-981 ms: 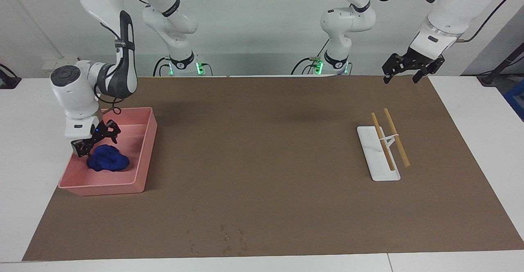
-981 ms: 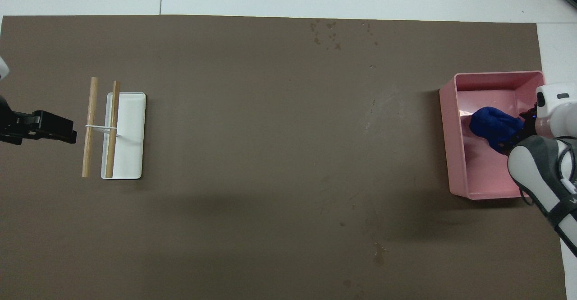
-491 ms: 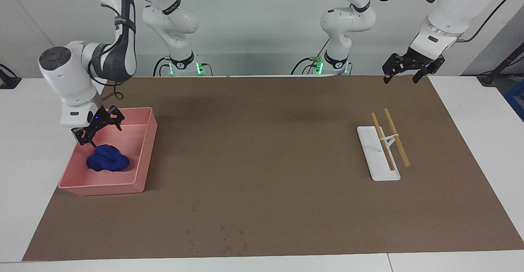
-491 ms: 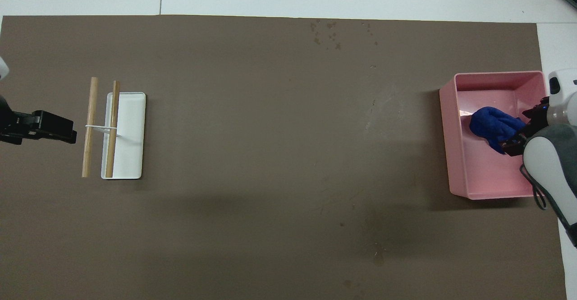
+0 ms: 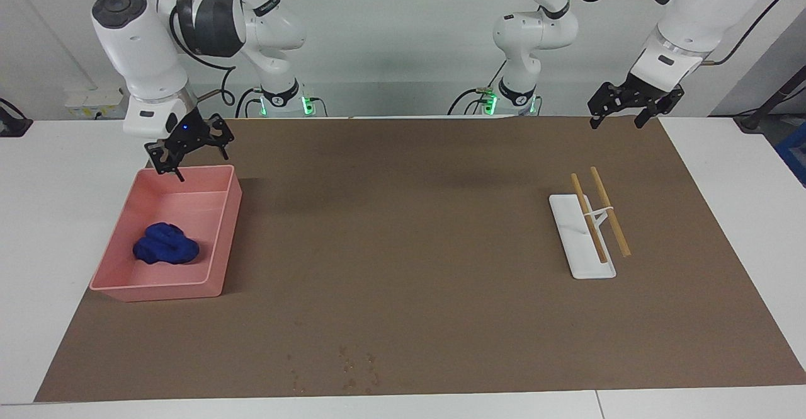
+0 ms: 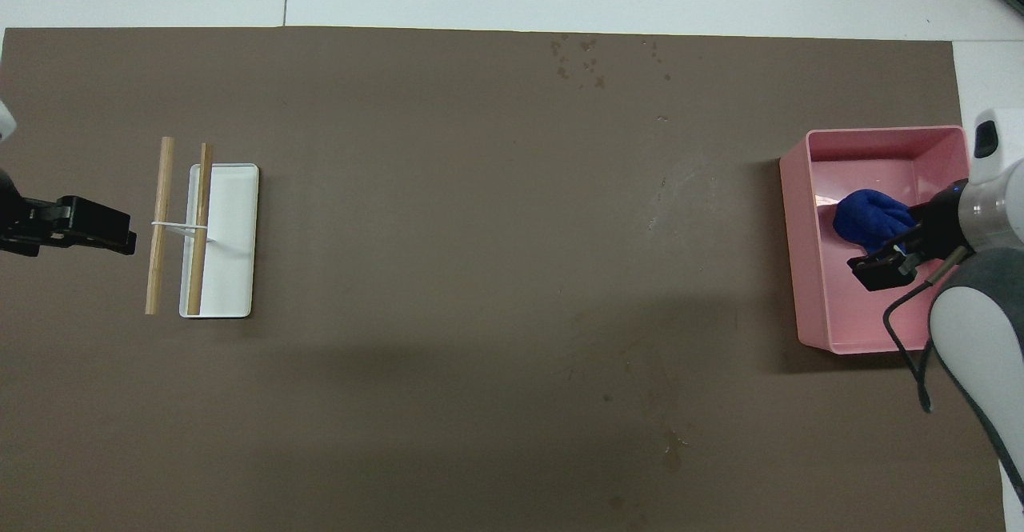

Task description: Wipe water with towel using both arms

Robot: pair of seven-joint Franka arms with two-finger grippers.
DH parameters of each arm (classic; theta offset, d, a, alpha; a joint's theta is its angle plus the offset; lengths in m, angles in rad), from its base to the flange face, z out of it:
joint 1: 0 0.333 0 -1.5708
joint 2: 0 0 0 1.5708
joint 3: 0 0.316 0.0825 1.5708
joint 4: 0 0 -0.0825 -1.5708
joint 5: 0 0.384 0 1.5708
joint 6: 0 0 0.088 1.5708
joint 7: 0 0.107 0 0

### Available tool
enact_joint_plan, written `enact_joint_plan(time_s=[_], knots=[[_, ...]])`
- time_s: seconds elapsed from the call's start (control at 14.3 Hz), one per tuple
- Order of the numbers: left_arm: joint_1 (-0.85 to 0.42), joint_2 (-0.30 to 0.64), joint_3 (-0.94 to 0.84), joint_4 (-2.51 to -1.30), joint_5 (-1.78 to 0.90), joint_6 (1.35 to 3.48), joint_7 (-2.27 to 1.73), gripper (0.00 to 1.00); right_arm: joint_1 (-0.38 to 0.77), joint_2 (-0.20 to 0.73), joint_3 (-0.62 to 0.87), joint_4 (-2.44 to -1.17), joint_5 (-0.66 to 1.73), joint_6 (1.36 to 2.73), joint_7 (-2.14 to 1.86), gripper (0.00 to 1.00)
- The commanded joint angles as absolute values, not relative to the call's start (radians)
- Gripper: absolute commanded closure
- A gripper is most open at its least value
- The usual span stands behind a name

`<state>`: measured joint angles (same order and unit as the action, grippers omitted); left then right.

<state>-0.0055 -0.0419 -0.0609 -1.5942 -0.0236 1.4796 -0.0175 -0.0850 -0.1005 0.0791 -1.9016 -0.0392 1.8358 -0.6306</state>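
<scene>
Towel (image 5: pixel 165 251) of deep-blue soft cloth lies crumpled inside the pink rectangular plastic tray (image 5: pixel 221 242), which stands at the right arm's end of the table on the brown mat (image 5: pixel 409 249). The cloth is a bunched heap and not a flat sheet, so it has no clear point or front; its longer side seems to run roughly across the tray's width, along the line from one arm's end of the table toward the other, and it sits in the half of the tray farther from the robots, touching the tray floor and apart from the walls. In the overhead view the towel (image 6: pixel 872 218) is partly covered by the right gripper (image 6: pixel 880 270), but the facing view shows that the right gripper (image 5: pixel 189 151) is raised in the air over the middle of the tray's length, well apart from the cloth, with its fingers spread and nothing between them. The left gripper (image 5: pixel 633 105) waits in the air over the mat at the left arm's end, also with fingers spread and holding nothing. Under and near it, a white flat rectangular stand (image 5: pixel 582 242) carries two light wooden sticks (image 5: pixel 609 211) that lie side by side across a thin white holder. Small dark water drops (image 5: pixel 352 368) are on the mat near its edge farthest from the robots, well apart from the tray.
</scene>
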Motion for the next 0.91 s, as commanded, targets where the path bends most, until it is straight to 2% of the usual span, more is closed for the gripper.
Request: enact_joint_plan(time_s=[0.0, 0.28, 0.84], knots=[[0.002, -0.057, -0.063, -1.611, -0.035, 1.480, -0.009, 0.00, -0.039, -0.119, 0.081, -1.859, -0.014, 1.780, -0.499, 0.00], [0.002, -0.057, -0.063, -1.611, -0.035, 1.479, -0.009, 0.00, 0.046, -0.187, 0.087, -1.859, -0.014, 1.730, -0.309, 0.00], [0.002, -0.057, -0.063, -1.611, -0.035, 1.480, -0.009, 0.00, 0.034, -0.226, 0.058, -1.862, -0.009, 1.707, -0.258, 0.00]])
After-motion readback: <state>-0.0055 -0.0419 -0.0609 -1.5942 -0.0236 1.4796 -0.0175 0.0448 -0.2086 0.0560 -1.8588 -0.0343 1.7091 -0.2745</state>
